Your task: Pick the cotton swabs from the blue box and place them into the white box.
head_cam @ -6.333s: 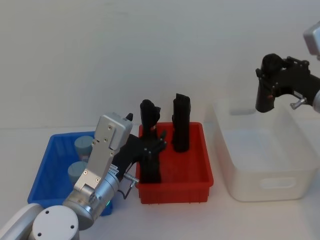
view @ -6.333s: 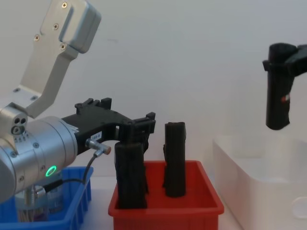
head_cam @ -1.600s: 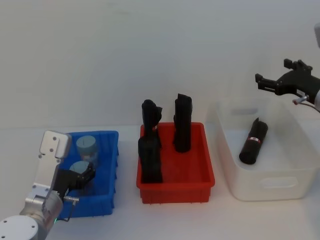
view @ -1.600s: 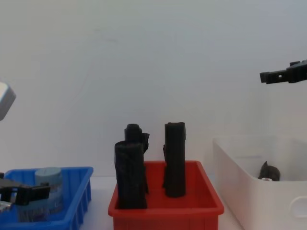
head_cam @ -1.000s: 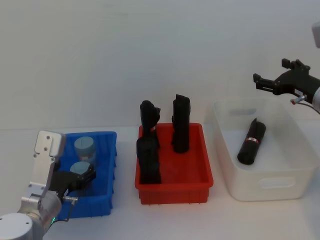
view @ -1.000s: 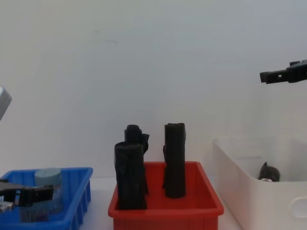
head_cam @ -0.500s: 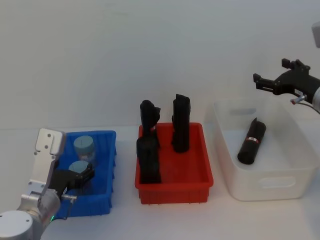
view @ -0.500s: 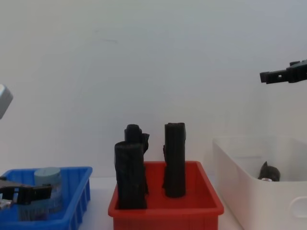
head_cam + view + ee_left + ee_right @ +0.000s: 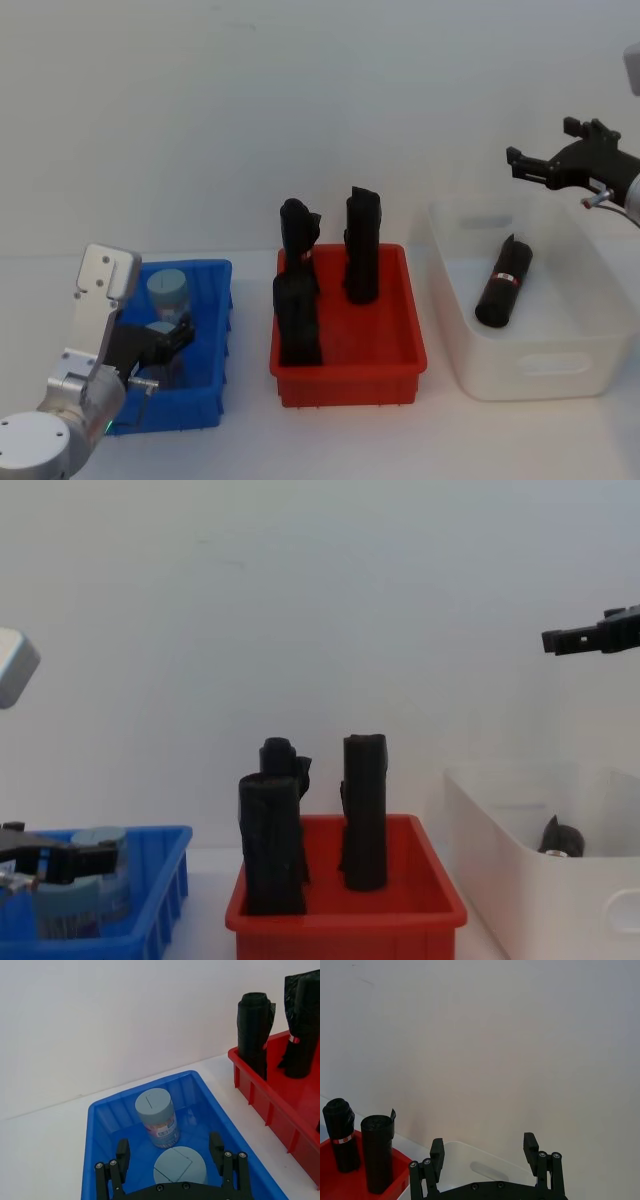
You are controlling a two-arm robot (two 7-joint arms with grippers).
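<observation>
The left gripper (image 9: 170, 1150) was low inside the blue box (image 9: 106, 1127), with its jaws apart and one finger standing on each side of the nearer jar of cotton swabs (image 9: 180, 1172). Whether the fingers (image 9: 122, 1152) touched the jar could not be told; a little gap seemed to be on both sides. This jar stood upright, so its long axis was vertical, and the grey-blue lid faced up, directly between the fingers. A closing of the jaws would probably be enough to take it. The second jar (image 9: 156, 1117) stood upright just behind the first one, farther from the gripper. The left arm was clearly the nearer one. The right gripper (image 9: 483, 1144) hung well apart, above the white box (image 9: 530, 370), open and empty. The white box lay to the right, beyond the red tray (image 9: 350, 375), and a black roll (image 9: 503, 282) lay inside it. In the head view the gripper hid most of the nearer jar, and the wrist view cut off the jar's lower part, so how deep the fingers reached was not clear.
</observation>
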